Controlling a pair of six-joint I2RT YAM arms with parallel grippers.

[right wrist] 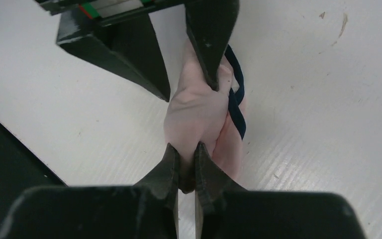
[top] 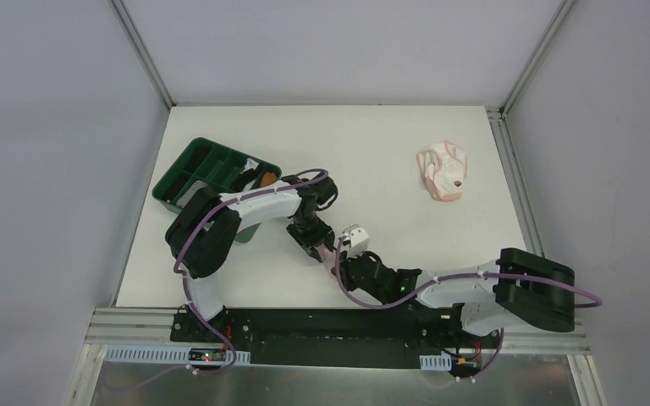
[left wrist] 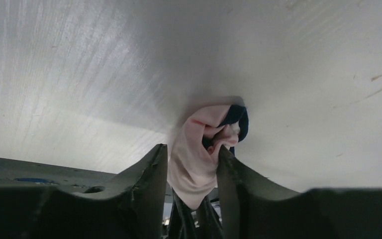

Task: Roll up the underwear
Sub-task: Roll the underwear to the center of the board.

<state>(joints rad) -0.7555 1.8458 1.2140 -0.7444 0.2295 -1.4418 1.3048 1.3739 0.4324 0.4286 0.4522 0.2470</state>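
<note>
- My right gripper (right wrist: 185, 149) is nearly closed, its jaws pinching the near end of the pink underwear (right wrist: 199, 109), which is bunched into a tight bundle with its navy edging on the right side.
- My left gripper (left wrist: 192, 149) meets it from the opposite side, jaws partway apart with the same bundle loosely between them, not gripped.
- The bundle sits low over the white table (top: 372, 144), just below the centre of the overhead view.
- At left centre is a dark green tray (top: 162, 190) with dividers. An orange item (top: 266, 178) shows at its right end; my left arm hides the rest there.
- The pale underwear (top: 442, 172) lies crumpled at upper right, well apart from both grippers.
- Grey walls enclose the table.
</note>
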